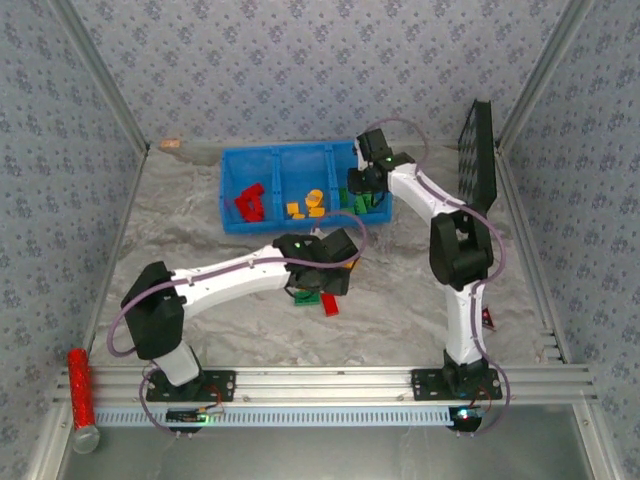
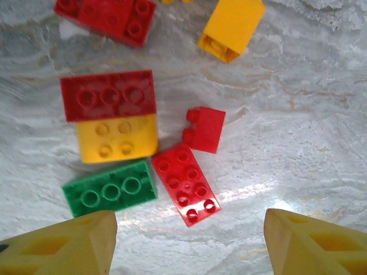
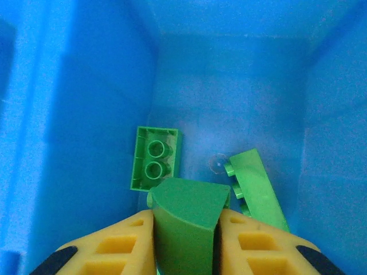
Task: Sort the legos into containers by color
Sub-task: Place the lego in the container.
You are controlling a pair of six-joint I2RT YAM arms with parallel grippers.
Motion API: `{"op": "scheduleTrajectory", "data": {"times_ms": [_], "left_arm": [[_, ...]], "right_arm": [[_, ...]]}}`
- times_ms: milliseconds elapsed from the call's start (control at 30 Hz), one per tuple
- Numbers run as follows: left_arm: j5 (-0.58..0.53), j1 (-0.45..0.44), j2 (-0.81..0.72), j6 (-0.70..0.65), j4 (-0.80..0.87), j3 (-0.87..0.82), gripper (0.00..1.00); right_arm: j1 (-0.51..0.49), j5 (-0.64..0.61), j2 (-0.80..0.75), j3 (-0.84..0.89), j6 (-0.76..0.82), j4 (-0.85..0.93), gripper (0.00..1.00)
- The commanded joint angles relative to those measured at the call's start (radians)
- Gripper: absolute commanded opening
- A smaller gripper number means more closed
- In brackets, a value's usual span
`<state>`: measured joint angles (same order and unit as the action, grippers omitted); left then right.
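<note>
Yellow fingers of your right hand sit closest to the lens, pinched shut on a green curved brick. They hold it down inside the right-end bin of the blue three-bin tray, upper centre in the overhead view. Two green bricks lie on that bin's floor, one left of centre and one askew at right. If you let go from here, I judge little risk beyond a bounce off those two.

Watch your left hand more. Below it on the marbled worktop, a red eight-stud brick is crowded just beside a green rectangular brick and a yellow brick. A careless close could catch two colours or shove the neighbours. That hand points down at centre frame overhead, fingers spread wide, holding nothing. Your right arm reaches up-frame, wrist tipped into the bin.
</note>
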<state>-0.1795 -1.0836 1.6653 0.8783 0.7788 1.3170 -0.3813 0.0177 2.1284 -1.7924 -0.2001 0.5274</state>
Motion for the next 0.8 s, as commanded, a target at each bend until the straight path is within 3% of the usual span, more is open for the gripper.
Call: {"op": "scheduleTrajectory", "data": {"times_ms": [0, 400, 767], "left_arm": [[0.017, -0.012, 0.029, 0.121, 0.011, -0.03, 0.68], [0.168, -0.024, 0.135, 0.197, 0.027, -0.019, 0.67], [0.196, -0.043, 0.242, 0.188, 0.009, 0.033, 0.65]], "right_arm": [[-0.01, -0.031, 0.039, -0.04, 0.05, -0.003, 0.28], [-0.013, -0.036, 0.03, 0.003, 0.04, -0.074, 0.45], [-0.005, -0.016, -0.272, 0.277, 0.005, -0.16, 0.46]]}}
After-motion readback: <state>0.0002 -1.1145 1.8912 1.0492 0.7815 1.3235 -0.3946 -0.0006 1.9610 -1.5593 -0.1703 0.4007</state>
